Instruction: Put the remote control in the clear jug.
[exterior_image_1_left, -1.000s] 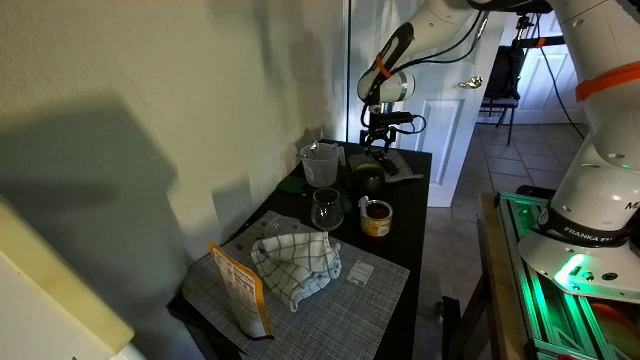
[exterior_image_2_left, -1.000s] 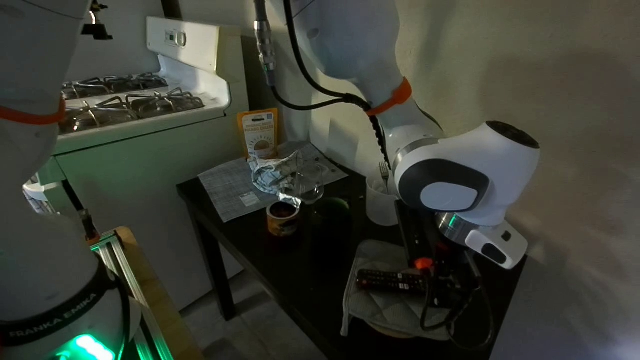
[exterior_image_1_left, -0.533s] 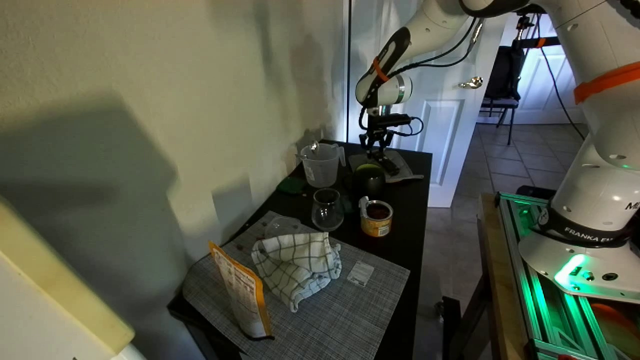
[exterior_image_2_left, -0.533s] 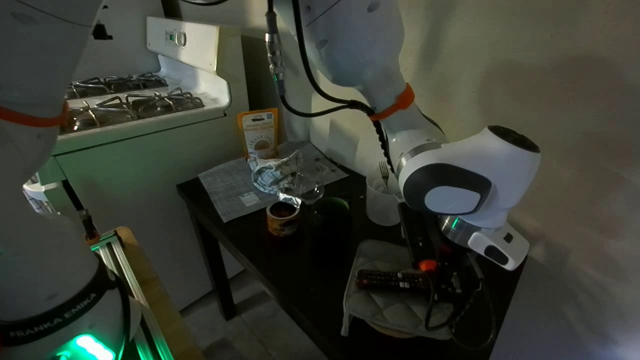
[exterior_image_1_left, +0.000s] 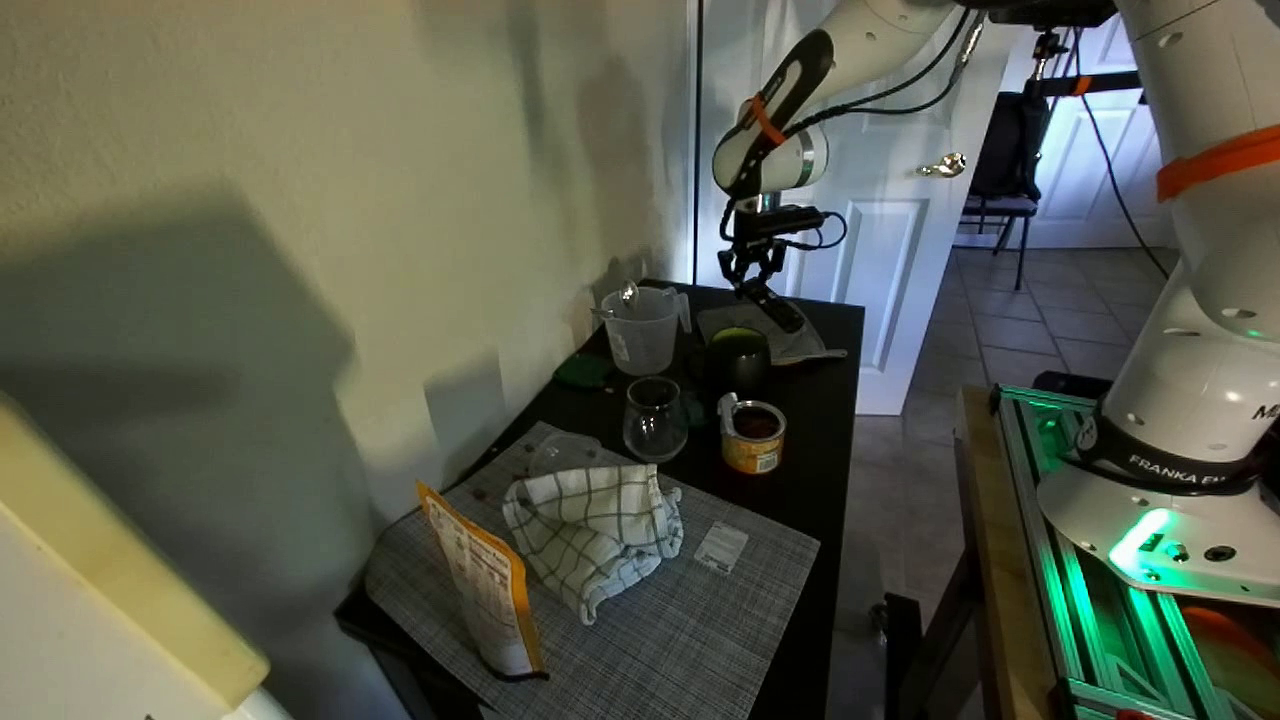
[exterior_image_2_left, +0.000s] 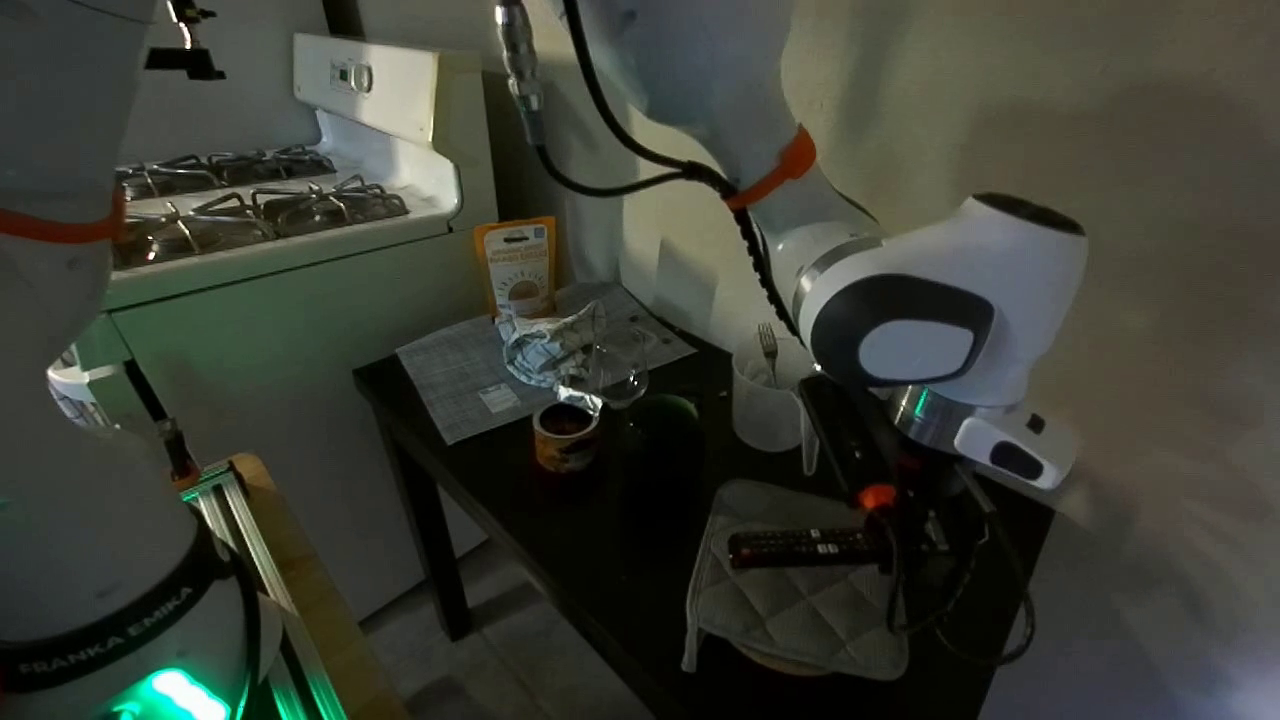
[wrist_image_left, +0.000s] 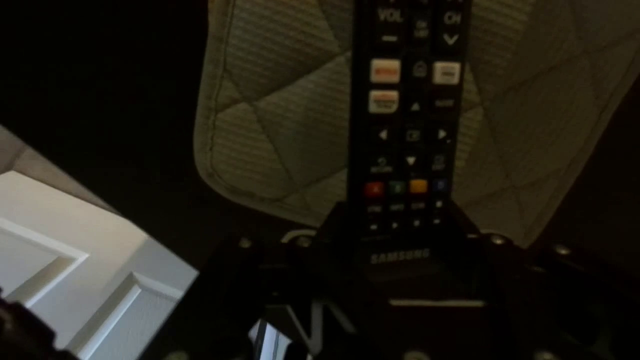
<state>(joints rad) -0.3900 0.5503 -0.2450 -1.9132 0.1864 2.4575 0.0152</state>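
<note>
Remote (wrist_image_left: 407, 130) hangs in the air over the grey pot holder (exterior_image_2_left: 815, 635), held by the gripper (wrist_image_left: 397, 215). The gripper's two fingers (wrist_image_left: 334, 227) are clamped on it, one on each long side, near the end that says SAMSUNG. In the wrist view, the gripper is at six o'clock, and the remote reaches up to twelve o'clock, where its far end is out of sight. In an exterior view, the remote points from the gripper toward four o'clock. The clear jug (exterior_image_1_left: 645, 338) stands upright on the black table (exterior_image_1_left: 820, 430) at nine o'clock from the remote, well apart from it. The dark mug (exterior_image_1_left: 738, 365), green at the rim, sits at seven o'clock from the remote. A glass (exterior_image_1_left: 655, 430) is at six o'clock from the jug, and a tin (exterior_image_1_left: 753, 452) with its lid bent up is at six o'clock from the mug. At seven o'clock from the glass, a checked towel (exterior_image_1_left: 600, 530) lies in a lump on the grey mat (exterior_image_1_left: 740, 620). A bag (exterior_image_1_left: 487, 590) with orange edges stands on the mat too, at eight o'clock from the towel, and a small pale card (exterior_image_1_left: 720, 547) lies at three o'clock from the towel. In an exterior view, a fork (exterior_image_2_left: 767, 345) pokes up out of the jug, and a stove (exterior_image_2_left: 300, 300) shows at ten o'clock, past the table.
</note>
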